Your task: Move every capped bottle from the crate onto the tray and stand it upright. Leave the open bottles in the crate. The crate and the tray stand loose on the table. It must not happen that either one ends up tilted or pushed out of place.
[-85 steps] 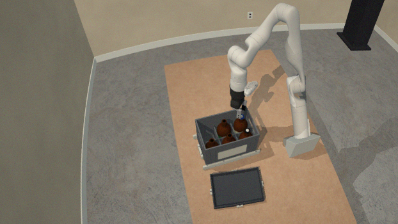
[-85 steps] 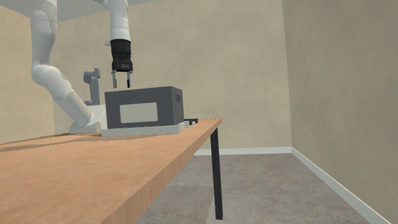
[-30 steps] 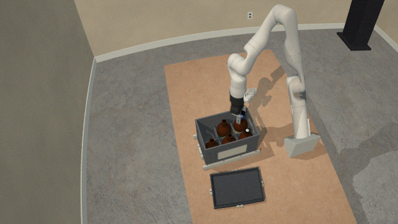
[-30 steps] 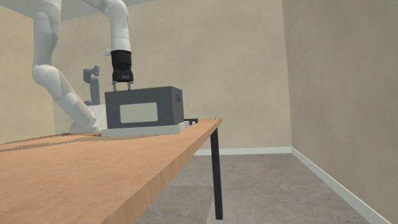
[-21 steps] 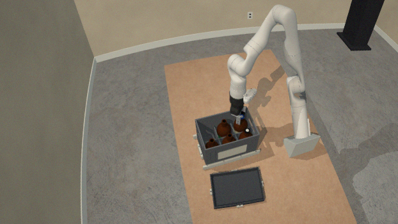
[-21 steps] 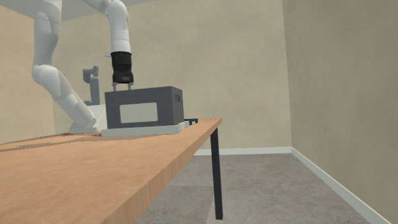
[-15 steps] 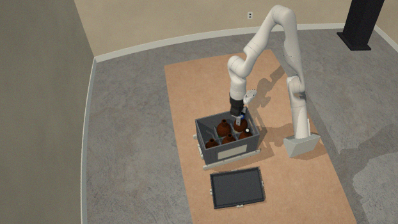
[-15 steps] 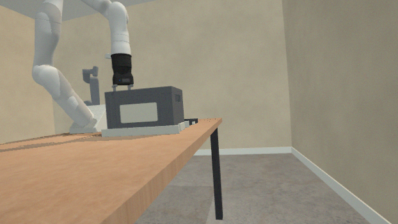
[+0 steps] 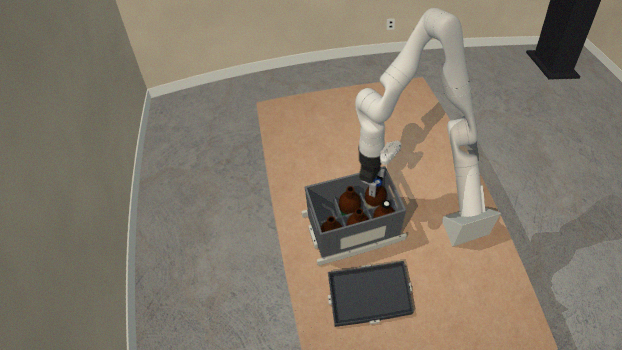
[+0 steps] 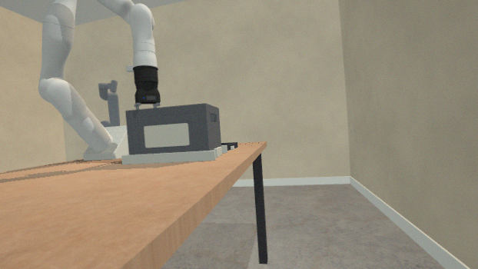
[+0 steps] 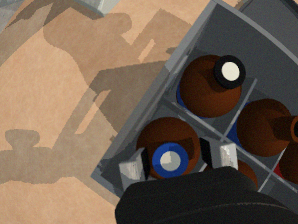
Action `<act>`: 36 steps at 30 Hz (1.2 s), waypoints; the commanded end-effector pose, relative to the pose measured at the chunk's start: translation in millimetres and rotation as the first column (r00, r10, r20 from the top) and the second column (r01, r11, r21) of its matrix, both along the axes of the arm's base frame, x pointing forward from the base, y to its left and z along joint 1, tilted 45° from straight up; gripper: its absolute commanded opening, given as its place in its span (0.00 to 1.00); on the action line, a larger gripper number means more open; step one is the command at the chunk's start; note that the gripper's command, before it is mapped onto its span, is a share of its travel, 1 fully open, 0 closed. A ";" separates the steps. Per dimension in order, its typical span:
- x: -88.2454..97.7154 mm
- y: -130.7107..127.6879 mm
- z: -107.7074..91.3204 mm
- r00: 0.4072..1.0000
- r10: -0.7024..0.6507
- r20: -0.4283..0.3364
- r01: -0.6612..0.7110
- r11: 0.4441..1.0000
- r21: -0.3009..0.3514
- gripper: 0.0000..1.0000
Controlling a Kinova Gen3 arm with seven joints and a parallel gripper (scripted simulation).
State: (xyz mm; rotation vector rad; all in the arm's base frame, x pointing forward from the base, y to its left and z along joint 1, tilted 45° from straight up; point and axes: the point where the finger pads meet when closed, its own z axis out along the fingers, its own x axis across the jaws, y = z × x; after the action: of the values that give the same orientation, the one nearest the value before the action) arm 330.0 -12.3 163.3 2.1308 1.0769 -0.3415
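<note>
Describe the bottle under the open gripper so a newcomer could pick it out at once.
Find the dark grey divided crate on the tan wooden table, near the white arm's base. The brown bottle with the blue cap stands in the corner compartment right below the open gripper, its fingers either side of the cap. Its neighbour wears a white cap; another is open-necked.
</note>
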 end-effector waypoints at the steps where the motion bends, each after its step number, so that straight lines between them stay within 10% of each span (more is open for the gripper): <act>1: -0.5 -4.0 -1.2 1.000 0.010 -0.010 -0.010 1.000 -0.010 1.00; 5: -0.6 -5.0 -1.6 1.000 0.011 -0.011 -0.012 1.000 -0.011 1.00; 6: -0.1 -1.2 -1.0 1.000 0.001 -0.001 -0.001 1.000 -0.001 0.00; 36: -0.2 -1.2 -1.0 1.000 0.001 -0.001 -0.001 1.000 -0.001 0.00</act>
State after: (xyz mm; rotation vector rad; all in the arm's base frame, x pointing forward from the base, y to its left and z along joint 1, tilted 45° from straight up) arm 329.5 -14.1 162.2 2.1299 1.0766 -0.3446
